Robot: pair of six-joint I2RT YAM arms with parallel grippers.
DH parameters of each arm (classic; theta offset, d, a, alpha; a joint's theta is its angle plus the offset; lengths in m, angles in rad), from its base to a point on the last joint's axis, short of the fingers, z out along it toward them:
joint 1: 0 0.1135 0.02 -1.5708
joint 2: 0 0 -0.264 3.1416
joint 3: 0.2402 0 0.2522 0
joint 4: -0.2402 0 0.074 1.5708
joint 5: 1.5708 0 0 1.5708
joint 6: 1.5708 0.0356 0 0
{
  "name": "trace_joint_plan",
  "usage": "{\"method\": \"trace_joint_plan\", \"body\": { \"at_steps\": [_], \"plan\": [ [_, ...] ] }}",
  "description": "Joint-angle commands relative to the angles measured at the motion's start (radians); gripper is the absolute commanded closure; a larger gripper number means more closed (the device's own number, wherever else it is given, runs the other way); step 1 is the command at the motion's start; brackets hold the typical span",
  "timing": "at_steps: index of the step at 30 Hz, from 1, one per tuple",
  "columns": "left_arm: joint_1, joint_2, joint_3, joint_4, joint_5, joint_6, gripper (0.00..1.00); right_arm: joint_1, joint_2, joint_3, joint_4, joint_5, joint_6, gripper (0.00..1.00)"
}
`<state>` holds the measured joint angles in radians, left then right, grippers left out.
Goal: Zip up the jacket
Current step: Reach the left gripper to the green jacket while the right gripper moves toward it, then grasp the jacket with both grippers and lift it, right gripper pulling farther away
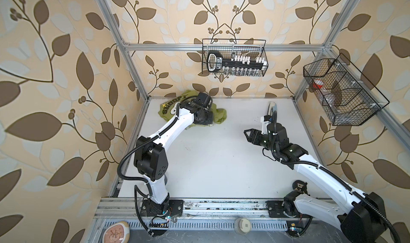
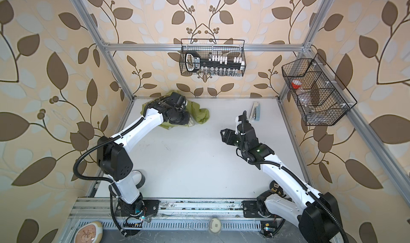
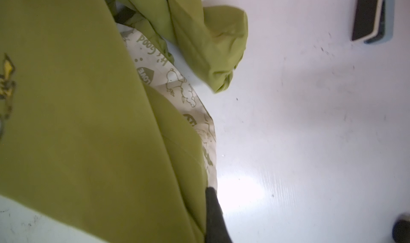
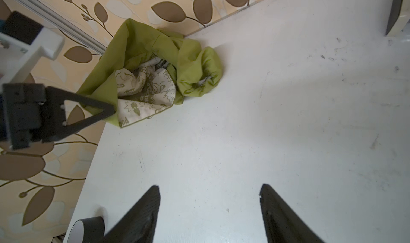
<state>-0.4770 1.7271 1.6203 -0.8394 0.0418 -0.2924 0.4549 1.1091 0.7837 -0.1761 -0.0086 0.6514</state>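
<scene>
The jacket (image 1: 219, 116) (image 2: 202, 115) is a crumpled lime-green heap at the table's far left corner, partly under my left arm. Its cream patterned lining (image 4: 146, 91) shows through the open front, and a sleeve end (image 3: 221, 53) lies beside it. My left gripper (image 3: 208, 192) (image 4: 112, 109) is shut on the jacket's front edge, where green fabric meets lining; in both top views its fingers are hidden under the wrist. My right gripper (image 1: 247, 133) (image 2: 223, 134) (image 4: 209, 190) hovers open over bare table, well to the right of the jacket, with nothing between its fingers.
A grey-blue stapler (image 1: 271, 109) (image 2: 255, 112) (image 3: 372, 13) lies at the back right of the white table (image 1: 210, 164). A round black object with a white top stands by the table's left edge. Wire baskets (image 1: 235, 57) (image 1: 341, 91) hang on the walls.
</scene>
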Motion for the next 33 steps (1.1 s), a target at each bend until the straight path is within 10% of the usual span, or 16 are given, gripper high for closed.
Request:
{"method": "trace_joint_plan", "body": {
  "at_steps": [1, 10, 26, 33],
  "plan": [
    [0.013, -0.149, -0.099, -0.051, 0.028, -0.034, 1.0, 0.016, 0.05, 0.057, 0.032, -0.036, 0.012, 0.26],
    [0.019, -0.538, -0.533, 0.049, -0.192, -0.215, 1.0, 0.08, 0.315, 0.237, 0.068, -0.018, 0.01, 0.22],
    [0.037, -0.564, -0.662, 0.105, -0.237, -0.274, 1.0, 0.055, 0.833, 0.582, -0.005, 0.042, 0.062, 0.23],
    [0.084, -0.563, -0.655, 0.111, -0.22, -0.252, 1.0, 0.012, 0.882, 0.607, 0.013, -0.007, 0.087, 0.8]
  ]
}}
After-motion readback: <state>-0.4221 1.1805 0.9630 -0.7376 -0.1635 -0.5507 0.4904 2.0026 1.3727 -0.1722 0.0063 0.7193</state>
